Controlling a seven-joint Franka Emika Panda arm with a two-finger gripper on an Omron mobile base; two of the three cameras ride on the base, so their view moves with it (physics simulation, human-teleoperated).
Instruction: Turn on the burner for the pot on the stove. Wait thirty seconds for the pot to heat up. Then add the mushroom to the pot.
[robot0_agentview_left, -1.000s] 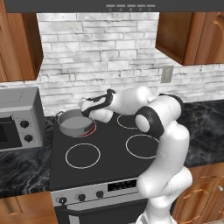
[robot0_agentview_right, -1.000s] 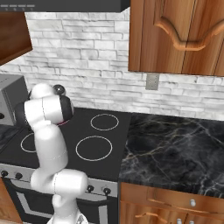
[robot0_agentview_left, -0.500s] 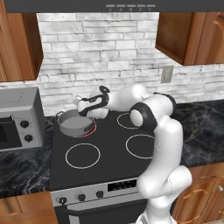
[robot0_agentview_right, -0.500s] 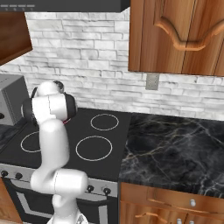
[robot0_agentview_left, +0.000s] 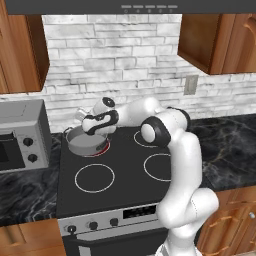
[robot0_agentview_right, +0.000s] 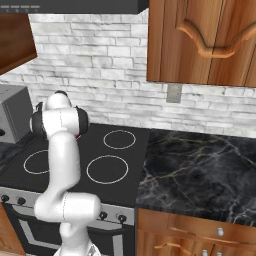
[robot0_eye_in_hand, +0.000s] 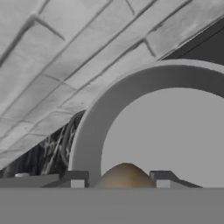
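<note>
The fingers (robot0_eye_in_hand: 120, 180) hold the mushroom (robot0_eye_in_hand: 125, 175) above the pot (robot0_eye_in_hand: 144, 127). Released near the rim, it could bounce out onto the stove (robot0_agentview_left: 125, 170).

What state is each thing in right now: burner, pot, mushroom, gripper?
burner: red-tinged at its rim, under the pot.
pot: upright on that burner, uncovered, inside bare in the hand view.
mushroom: between the gripper fingers, above the pot.
gripper: shut on the mushroom, over the pot.
</note>
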